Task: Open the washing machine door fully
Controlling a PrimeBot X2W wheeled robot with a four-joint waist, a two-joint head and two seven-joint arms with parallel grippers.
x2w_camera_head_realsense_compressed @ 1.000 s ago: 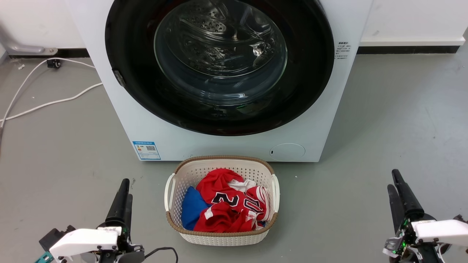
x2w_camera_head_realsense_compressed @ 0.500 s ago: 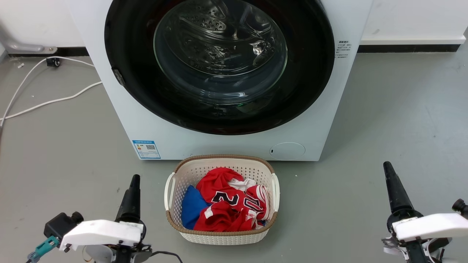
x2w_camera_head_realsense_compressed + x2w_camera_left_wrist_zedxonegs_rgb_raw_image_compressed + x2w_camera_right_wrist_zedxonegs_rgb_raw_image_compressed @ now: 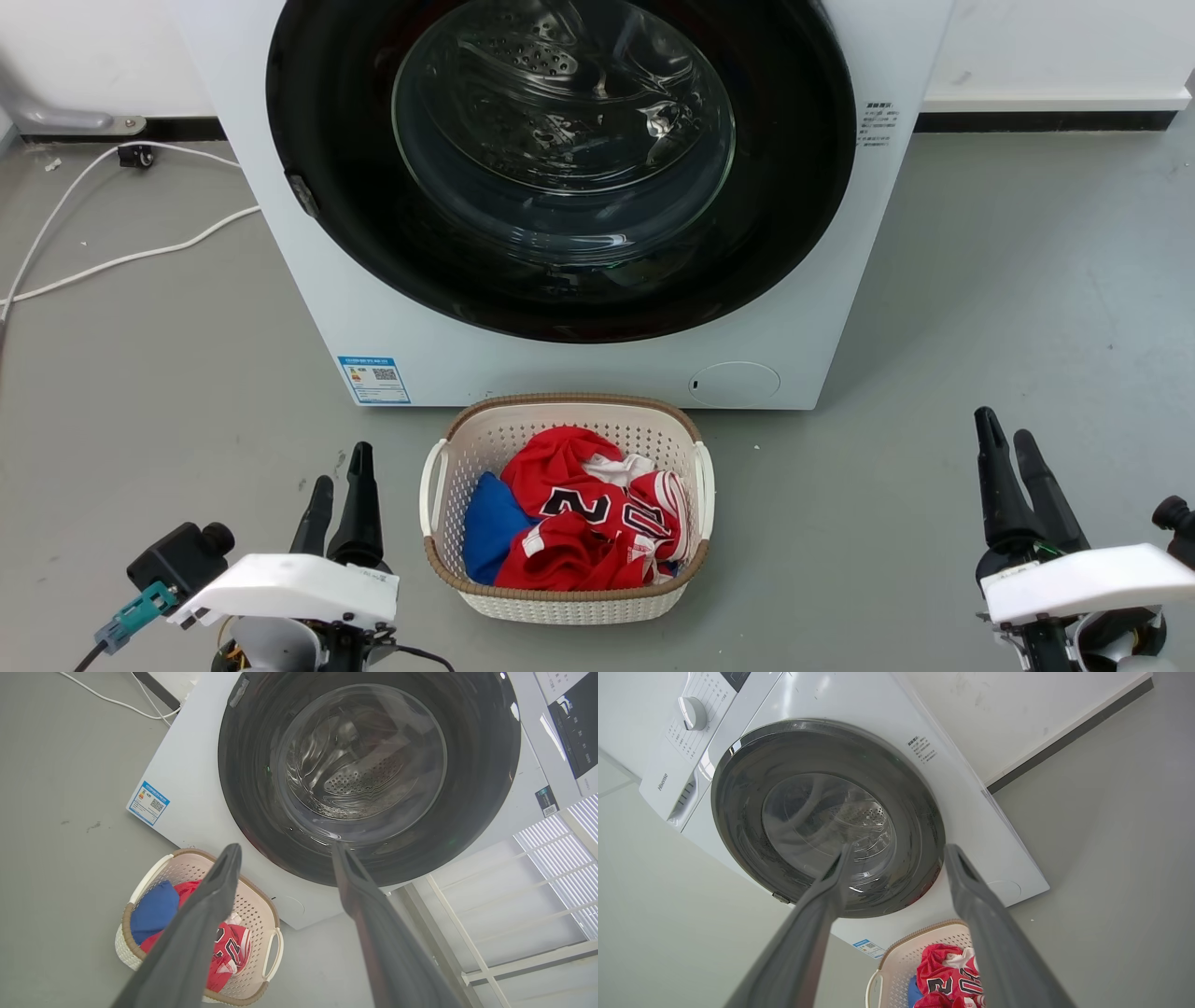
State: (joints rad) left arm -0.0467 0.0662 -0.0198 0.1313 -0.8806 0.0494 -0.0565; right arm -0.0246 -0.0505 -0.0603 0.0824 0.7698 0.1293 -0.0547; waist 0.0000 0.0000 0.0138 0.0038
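Left gripper (image 3: 342,469) and right gripper (image 3: 1001,427) hang low and near, one each side of the basket (image 3: 432,485), fingers a little apart, holding nothing, ready to reach. Far behind, the washing machine door (image 3: 560,168) sits closed on the washing machine (image 3: 317,308)

Looking into a laundry corner, possibly of a plain utility or test room: facing a white front-loading washing machine (image 3: 560,369) on bare grey floor (image 3: 980,280), backing onto a white wall (image 3: 1055,47) with black skirting (image 3: 1046,121), with a laundry basket (image 3: 569,403) of clothes (image 3: 579,523) just near of it and white cables (image 3: 140,255) trailing at far left
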